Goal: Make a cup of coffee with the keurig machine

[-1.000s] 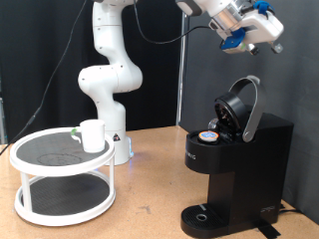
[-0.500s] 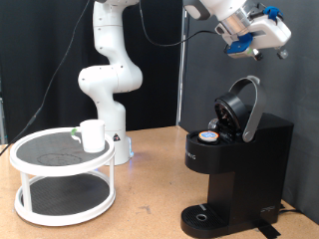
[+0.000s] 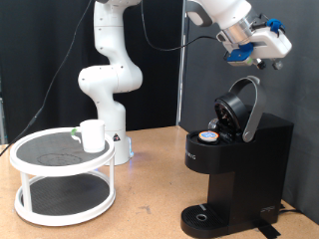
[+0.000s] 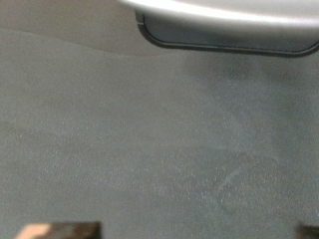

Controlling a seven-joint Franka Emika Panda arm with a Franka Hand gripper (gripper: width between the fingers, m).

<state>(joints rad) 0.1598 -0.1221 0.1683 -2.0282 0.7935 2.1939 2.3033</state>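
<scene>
The keurig machine (image 3: pixel 234 164) is black and stands at the exterior view's right with its hinged lid (image 3: pixel 242 105) raised. A pod with an orange and blue top (image 3: pixel 208 136) sits in its open chamber. The white cup (image 3: pixel 93 134) stands on the top tier of a white round rack (image 3: pixel 45 164) at the exterior view's left. My gripper (image 3: pixel 261 56) hangs in the air above the raised lid, apart from it. In the wrist view its fingertips (image 4: pixel 62 231) show far apart at the picture's corners with nothing between them, and a silver-rimmed edge (image 4: pixel 224 28) shows over a grey surface.
The white robot base (image 3: pixel 108 80) stands behind the rack. The wooden table (image 3: pixel 150 204) holds the rack and the machine. The machine's round drip base (image 3: pixel 204 215) has nothing on it. A dark curtain forms the backdrop.
My gripper has shifted a little to the exterior view's right and down, above the raised lid, and has turned slightly. The cup, pod and machine have not moved.
</scene>
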